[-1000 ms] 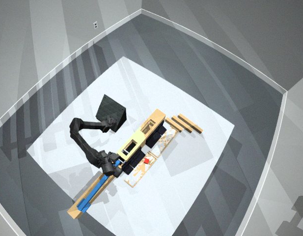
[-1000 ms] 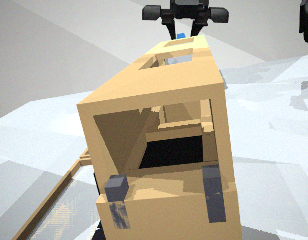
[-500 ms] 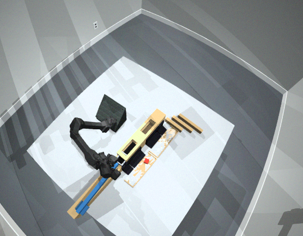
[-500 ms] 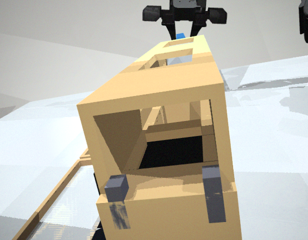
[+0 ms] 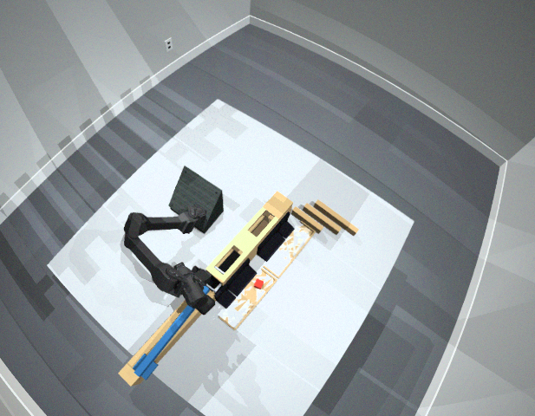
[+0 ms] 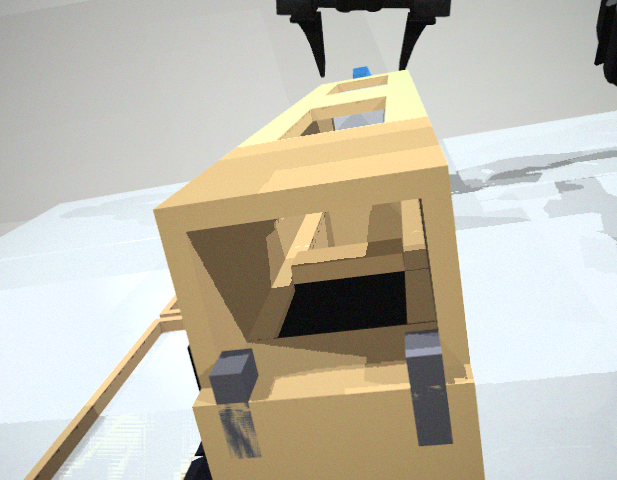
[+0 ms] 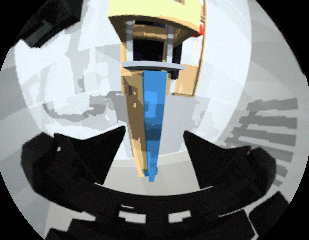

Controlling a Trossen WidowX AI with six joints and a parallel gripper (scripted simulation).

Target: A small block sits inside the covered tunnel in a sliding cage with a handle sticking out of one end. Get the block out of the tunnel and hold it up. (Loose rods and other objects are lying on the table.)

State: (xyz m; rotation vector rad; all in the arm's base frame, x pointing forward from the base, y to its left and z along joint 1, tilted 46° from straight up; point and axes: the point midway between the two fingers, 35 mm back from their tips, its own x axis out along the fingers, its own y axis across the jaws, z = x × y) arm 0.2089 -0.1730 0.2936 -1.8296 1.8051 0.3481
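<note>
1 red block out in tray, gripper wide

Small red block (image 5: 258,283) (image 7: 201,32) lies in the tray (image 5: 255,304) (image 7: 198,75) alongside the tunnel (image 5: 245,243) (image 6: 308,180) (image 7: 154,9), i.e. outside it, w/ black panels (image 5: 236,284) betw. tray & tunnel. Not held up.

Gripper (image 5: 208,289) (image 6: 362,72) (image 7: 154,131): fingers wide apart, nothing betw. them gripped. Pos. approx. over tunnel's handle end, tips either side of blue handle (image 5: 171,331) (image 6: 361,72) (image 7: 155,110) in wrist view, apart from it.

Handle runs lengthwise along wooden channel (image 5: 128,374) (image 7: 135,115), away from tunnel. Grey crossbar (image 7: 153,65) shows at tunnel mouth, w/ bars running back inside.

Elsewhere: 3 wooden rods (image 5: 322,218) lie roughly parallel nr. tunnel's far end; dark slanted block (image 5: 198,188) stands on other side of tunnel from tray.
</note>
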